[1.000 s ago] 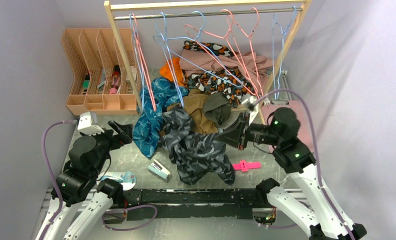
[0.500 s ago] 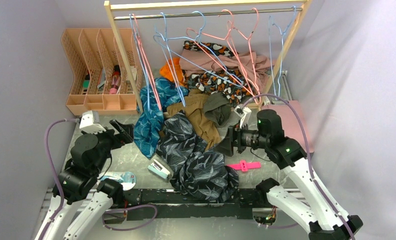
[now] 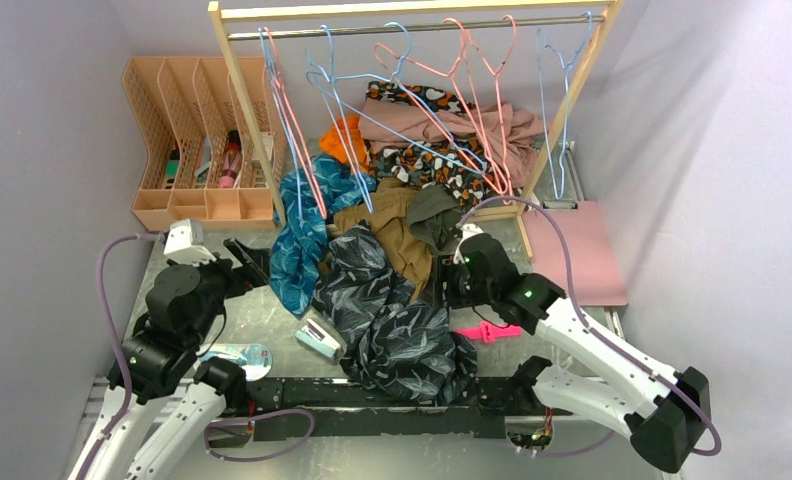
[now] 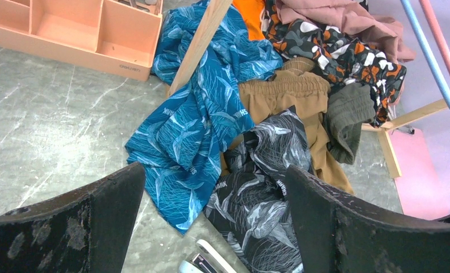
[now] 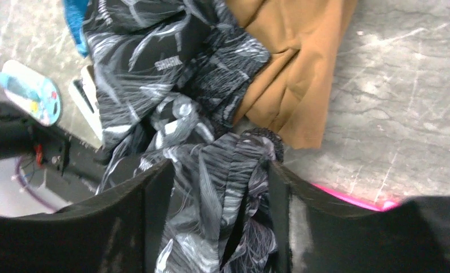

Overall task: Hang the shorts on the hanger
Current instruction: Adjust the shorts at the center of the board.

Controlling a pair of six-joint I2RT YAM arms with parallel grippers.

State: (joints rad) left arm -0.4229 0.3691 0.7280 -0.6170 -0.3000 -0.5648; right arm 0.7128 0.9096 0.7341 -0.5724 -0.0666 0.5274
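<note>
The shorts (image 3: 392, 320) lie crumpled on the table in front of the clothes pile, dark with a pale leaf print; they also show in the left wrist view (image 4: 268, 187) and the right wrist view (image 5: 154, 68). My right gripper (image 3: 440, 285) is low at their right edge. Its jaws (image 5: 217, 170) stand open, with a bunched fold of the shorts' gathered waistband between them. My left gripper (image 3: 247, 262) hovers open at the left, apart from the shorts (image 4: 215, 170). Light-blue hangers hang on the rail, one hanger (image 3: 403, 40) near its middle, and a blue hanger wire (image 4: 433, 62) shows.
A wooden rack (image 3: 242, 110) holds pink and blue hangers over a heap of clothes. A teal garment (image 3: 302, 240) and a brown garment (image 3: 392, 225) touch the shorts. A peach organiser (image 3: 187, 150), a white stapler (image 3: 319, 338), a pink clip (image 3: 487, 332) and a pink mat (image 3: 572, 250) sit around.
My right gripper opened and the lifted shorts dropped flat onto the table. The right arm then swung left and down to the shorts' edge. The left arm stayed put.
</note>
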